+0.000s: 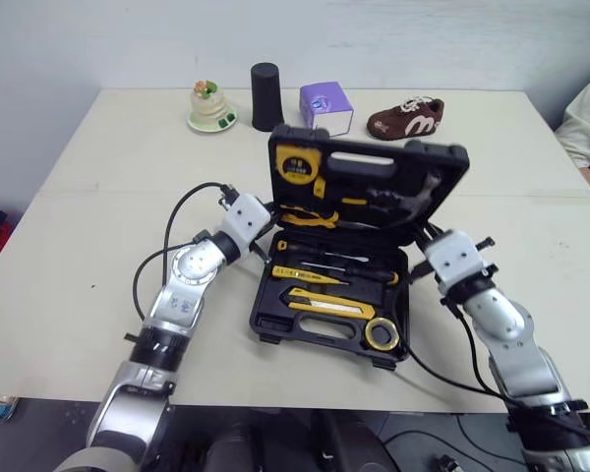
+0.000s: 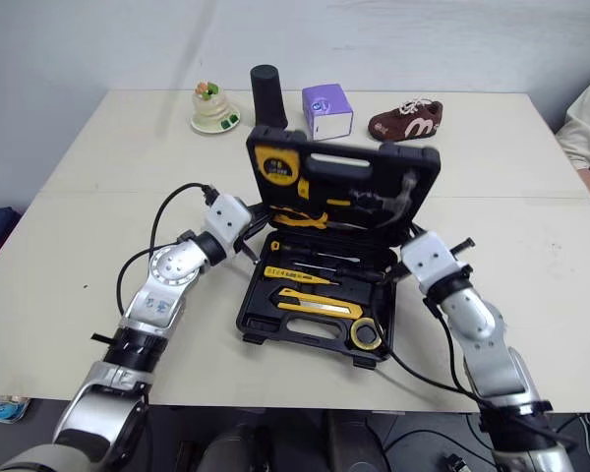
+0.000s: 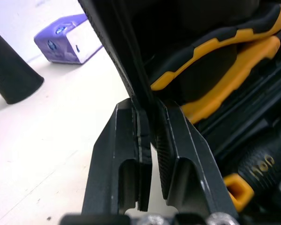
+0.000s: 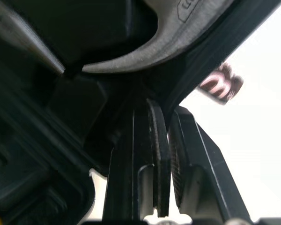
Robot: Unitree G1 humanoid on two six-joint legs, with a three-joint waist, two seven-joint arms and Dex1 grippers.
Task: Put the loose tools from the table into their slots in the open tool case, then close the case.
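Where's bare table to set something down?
Bare: table left of the left arm, and right of the right arm, nearer than the shoe. Crowded: back edge (figurine, black cylinder, purple box) and both tool case flanks, where left end effector and right end effector clamp the lid.

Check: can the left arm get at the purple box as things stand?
Probably not: the left gripper is shut on the left edge of the case lid, which stands raised in front of the purple box.
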